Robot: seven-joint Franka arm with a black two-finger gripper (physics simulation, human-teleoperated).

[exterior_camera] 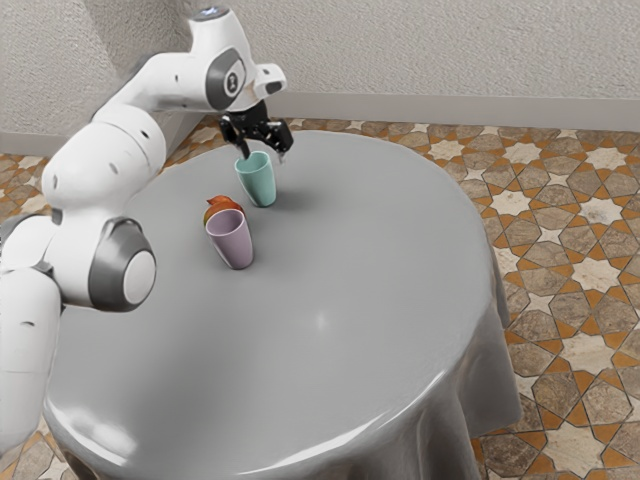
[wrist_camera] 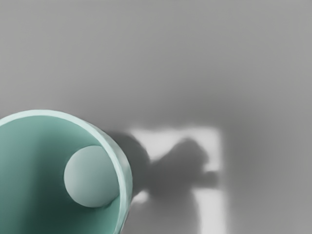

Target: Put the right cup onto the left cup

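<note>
Alignment is probably what you are working on now: you are holding the tool [exterior_camera: 263,155] at the teal cup [exterior_camera: 258,184], its fingers spread apart around the rim region and gripping nothing. The teal cup is standing upright on the surface [exterior_camera: 350,260], mouth up, and the wrist view is looking down into it onto its round inner base [wrist_camera: 91,176]. Sitting farther toward the exterior view's right than the lilac cup [exterior_camera: 234,242], it is presumably serving as your "right cup".

The lilac cup is also standing upright, well placed as the receiver: its open mouth is facing up, so the teal one is likely to nest in it. An orange-red object [exterior_camera: 223,204] is resting just behind it, partly hidden, and could be crowding your approach if you are travelling low.

Next, you are likely needing to settle the fingers on opposite sides of the teal wall, close, and lift straight up. An off-centre grip is risking a tipped cup, since its base is looking narrower than its rim.
</note>
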